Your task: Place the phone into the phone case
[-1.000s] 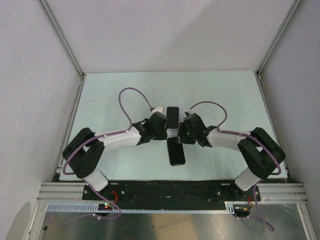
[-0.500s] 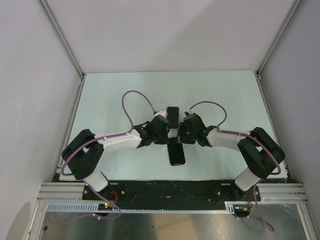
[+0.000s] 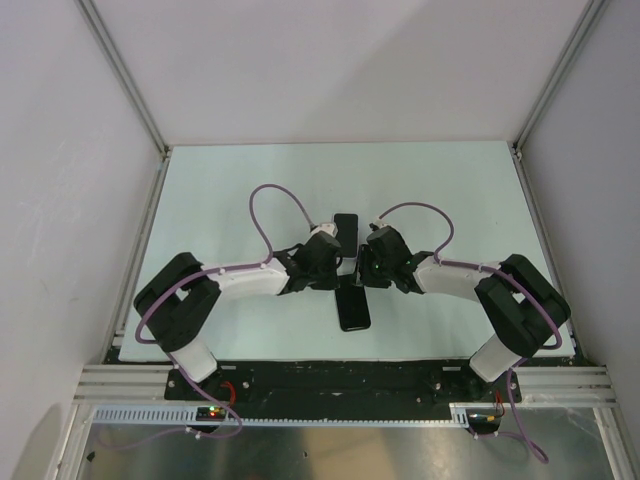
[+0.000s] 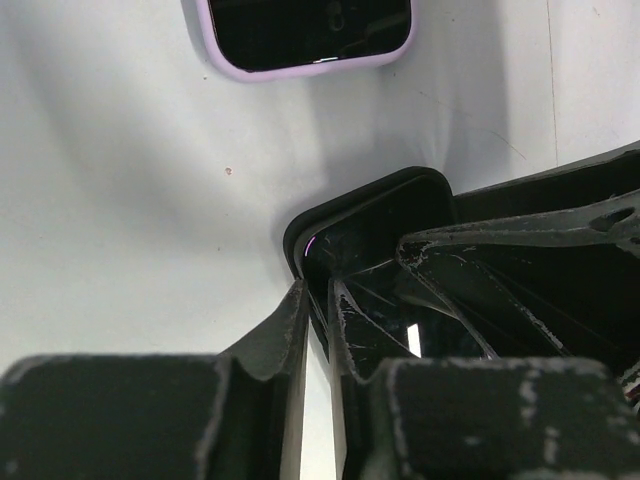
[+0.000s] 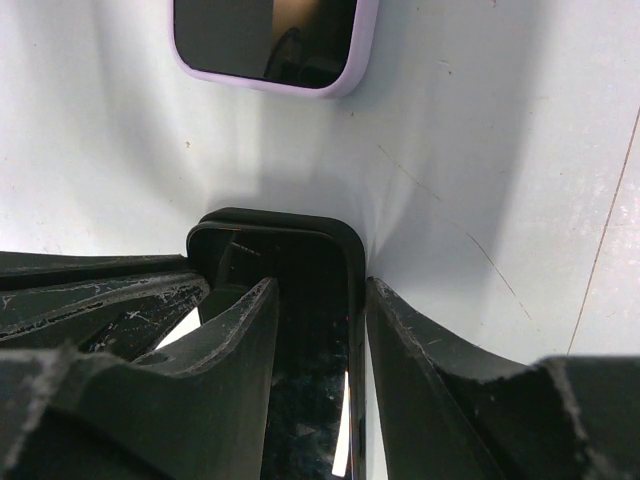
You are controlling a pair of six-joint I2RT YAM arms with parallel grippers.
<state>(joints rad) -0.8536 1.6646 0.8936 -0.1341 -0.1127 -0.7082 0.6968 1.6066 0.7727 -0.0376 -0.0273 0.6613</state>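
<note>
A black phone case lies on the table near the arms, with the glossy black phone lying inside it. In the wrist views its far end shows. My left gripper straddles the case's left rim, one finger outside and one inside, and is nearly closed on it. My right gripper straddles the right rim. Its outer finger touches the wall and its inner finger rests over the screen.
A second dark phone in a lavender case lies just beyond the black case. The pale green table is walled at the sides and back.
My left arm has slid right toward the black case and its jaws have narrowed onto the rim. My right arm and both phones have stayed put.
</note>
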